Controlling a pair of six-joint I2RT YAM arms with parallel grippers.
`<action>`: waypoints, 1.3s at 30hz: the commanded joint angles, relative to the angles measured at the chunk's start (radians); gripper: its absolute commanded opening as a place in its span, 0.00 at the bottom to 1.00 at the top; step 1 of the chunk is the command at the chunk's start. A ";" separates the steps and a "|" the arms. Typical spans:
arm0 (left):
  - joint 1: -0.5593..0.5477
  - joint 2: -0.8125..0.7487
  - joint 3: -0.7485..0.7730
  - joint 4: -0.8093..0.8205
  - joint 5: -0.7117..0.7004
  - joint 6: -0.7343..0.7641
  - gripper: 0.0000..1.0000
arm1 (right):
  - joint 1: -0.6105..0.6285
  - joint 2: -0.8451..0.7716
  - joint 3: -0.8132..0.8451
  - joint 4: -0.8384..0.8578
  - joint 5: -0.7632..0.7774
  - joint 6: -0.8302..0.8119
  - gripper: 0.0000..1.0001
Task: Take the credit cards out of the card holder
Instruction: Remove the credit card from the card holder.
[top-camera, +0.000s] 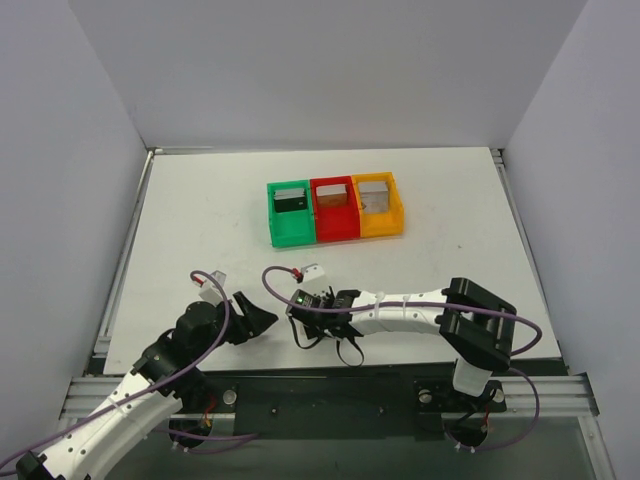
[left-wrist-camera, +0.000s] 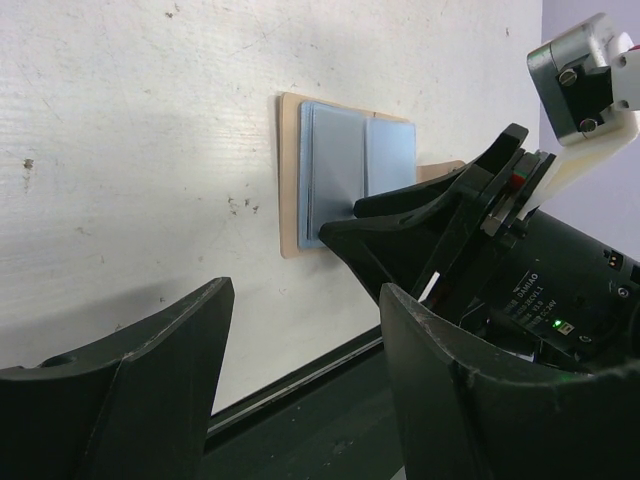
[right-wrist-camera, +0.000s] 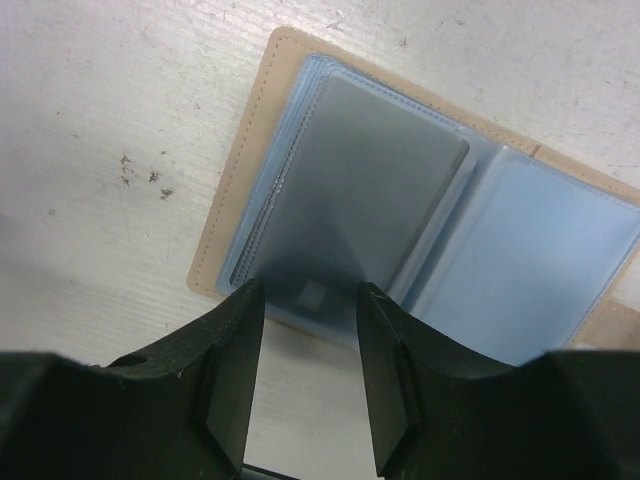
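The tan card holder (right-wrist-camera: 232, 180) lies open on the white table, its bluish-grey pocket panels up. A grey credit card (right-wrist-camera: 350, 190) sits in its left panel, the near end with the chip lying inside the border. My right gripper (right-wrist-camera: 310, 340) is open, its fingers (right-wrist-camera: 235, 370) standing on either side of that end. In the left wrist view the holder (left-wrist-camera: 340, 165) lies beyond the right gripper's fingers (left-wrist-camera: 440, 215). My left gripper (left-wrist-camera: 305, 380) is open and empty beside it. From above, the right gripper (top-camera: 322, 318) covers the holder and the left gripper (top-camera: 255, 318) is just to its left.
Green (top-camera: 290, 232), red (top-camera: 335, 228) and orange (top-camera: 380, 224) bins stand in a row at the table's back middle, each with a card upright in it. The table's dark front rail (left-wrist-camera: 300, 380) runs right below both grippers.
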 joint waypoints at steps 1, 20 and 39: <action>0.006 -0.001 0.002 0.044 0.009 -0.006 0.70 | 0.002 0.009 -0.013 -0.019 0.003 0.025 0.36; 0.004 0.133 -0.034 0.257 0.101 -0.015 0.68 | 0.004 -0.077 -0.087 -0.036 0.060 0.086 0.00; -0.088 0.699 0.052 0.716 0.150 0.002 0.31 | 0.010 -0.149 -0.085 -0.033 0.075 0.066 0.00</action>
